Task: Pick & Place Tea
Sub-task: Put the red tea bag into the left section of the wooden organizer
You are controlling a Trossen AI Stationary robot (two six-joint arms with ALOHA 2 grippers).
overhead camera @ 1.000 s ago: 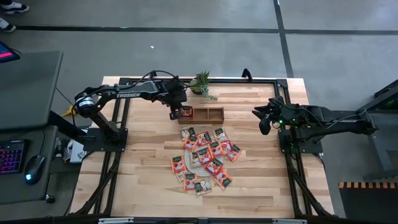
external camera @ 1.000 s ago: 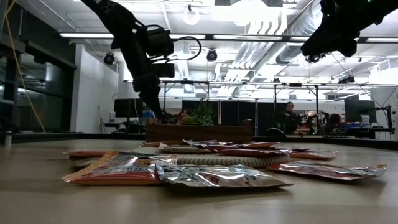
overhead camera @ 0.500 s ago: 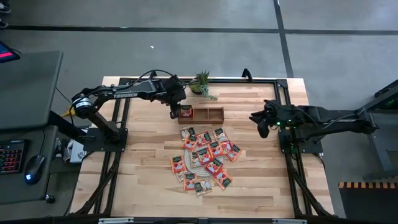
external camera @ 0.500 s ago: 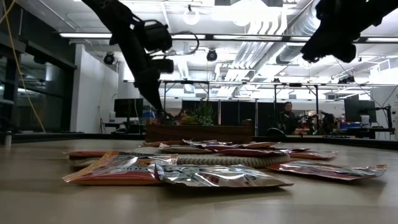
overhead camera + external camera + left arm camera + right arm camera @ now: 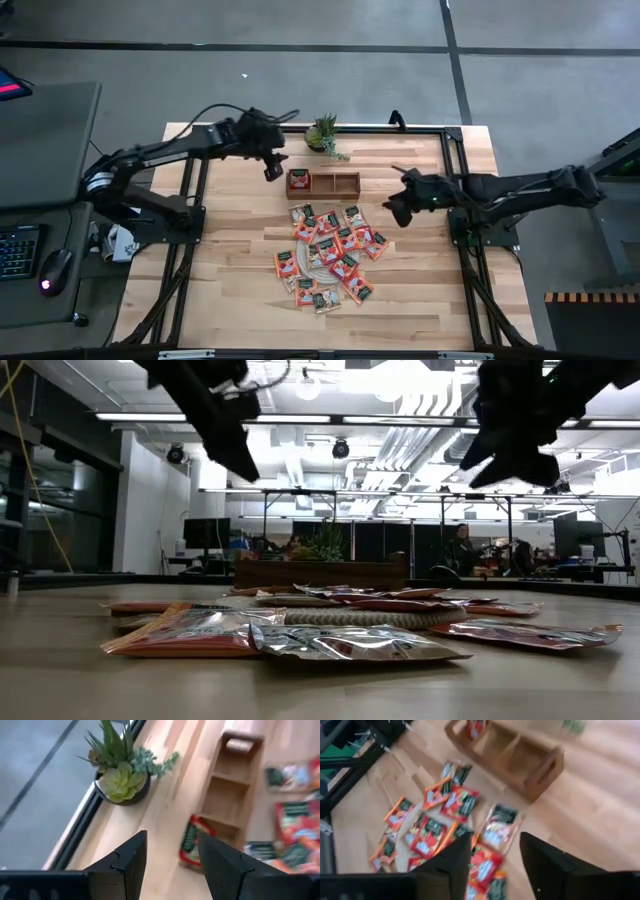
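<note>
High view: left gripper hangs beside the wooden tray, right gripper near the tea sachets scattered over the round mat on the wooden table. Low view: a person sits in the room behind. Left wrist view: fingers parted, empty; one sachet stands in the tray's end compartment. Right wrist view: fingers spread, holding nothing.

A pale wooden table stands on a grey concrete floor crossed by dark seams. A grey desk beside it carries a keyboard and a mouse. Beyond the tabletop, strip lights and silver ducts run across a white ceiling, above black metal frames, monitors and a seated person.
</note>
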